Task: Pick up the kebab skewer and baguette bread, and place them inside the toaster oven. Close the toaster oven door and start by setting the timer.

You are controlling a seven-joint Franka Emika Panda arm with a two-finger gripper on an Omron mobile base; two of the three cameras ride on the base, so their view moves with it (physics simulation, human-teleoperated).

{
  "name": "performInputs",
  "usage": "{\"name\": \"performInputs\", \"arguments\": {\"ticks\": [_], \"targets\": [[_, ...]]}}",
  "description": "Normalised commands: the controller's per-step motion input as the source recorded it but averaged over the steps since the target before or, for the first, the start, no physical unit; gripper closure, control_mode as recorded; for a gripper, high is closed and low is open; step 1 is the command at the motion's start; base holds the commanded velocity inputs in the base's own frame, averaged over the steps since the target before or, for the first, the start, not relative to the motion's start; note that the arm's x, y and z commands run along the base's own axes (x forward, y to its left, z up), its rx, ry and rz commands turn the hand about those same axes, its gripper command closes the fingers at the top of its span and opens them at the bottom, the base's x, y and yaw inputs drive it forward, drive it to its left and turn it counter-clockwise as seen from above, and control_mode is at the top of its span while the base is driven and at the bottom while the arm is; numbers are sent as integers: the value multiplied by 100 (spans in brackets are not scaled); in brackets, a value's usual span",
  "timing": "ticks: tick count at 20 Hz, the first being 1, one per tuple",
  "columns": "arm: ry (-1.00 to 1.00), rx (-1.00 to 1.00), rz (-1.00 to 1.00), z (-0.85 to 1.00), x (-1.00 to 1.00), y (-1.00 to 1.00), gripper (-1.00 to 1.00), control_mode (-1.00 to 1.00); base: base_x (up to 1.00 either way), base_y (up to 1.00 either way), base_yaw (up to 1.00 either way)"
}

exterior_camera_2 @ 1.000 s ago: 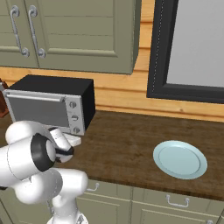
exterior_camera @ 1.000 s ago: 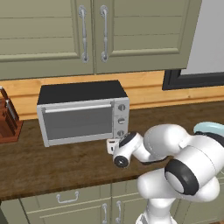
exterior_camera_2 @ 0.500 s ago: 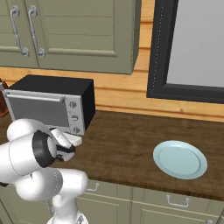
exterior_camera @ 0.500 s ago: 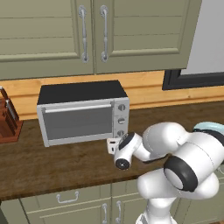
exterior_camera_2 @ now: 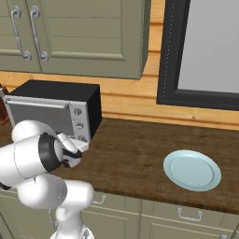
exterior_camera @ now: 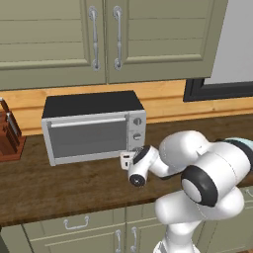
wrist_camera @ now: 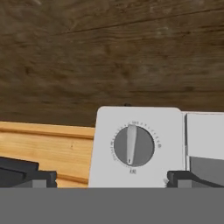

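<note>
One toaster oven (exterior_camera: 94, 127) stands on the wooden tabletop (exterior_camera: 64, 180), its toaster oven door (exterior_camera: 88, 139) shut, with three knobs on its right panel. The gripper (exterior_camera: 126, 159) hangs just before the lowest knob (wrist_camera: 133, 146), jaws spread wide and holding nothing. One pale blue plate (exterior_camera_2: 192, 170) lies bare, well apart to the right.

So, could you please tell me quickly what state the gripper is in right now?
Gripper: open and empty, facing a knob on the toaster oven.
</note>
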Motion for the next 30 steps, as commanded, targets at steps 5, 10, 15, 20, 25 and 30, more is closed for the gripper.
{"name": "performInputs", "arguments": {"ticks": [5,10,15,20,25,30], "targets": [[0,0,1,-1,28,0,-100,-100,0,0,0],[0,0,2,-19,2,0,-100,-100,0,0,0],[0,0,2,-22,2,0,-100,-100,0,0,0],[-1,0,2,-1,15,0,-100,-100,0,0,0],[-1,0,2,0,1,0,-100,-100,0,0,0],[-1,0,2,0,4,0,-100,-100,0,0,0]]}}
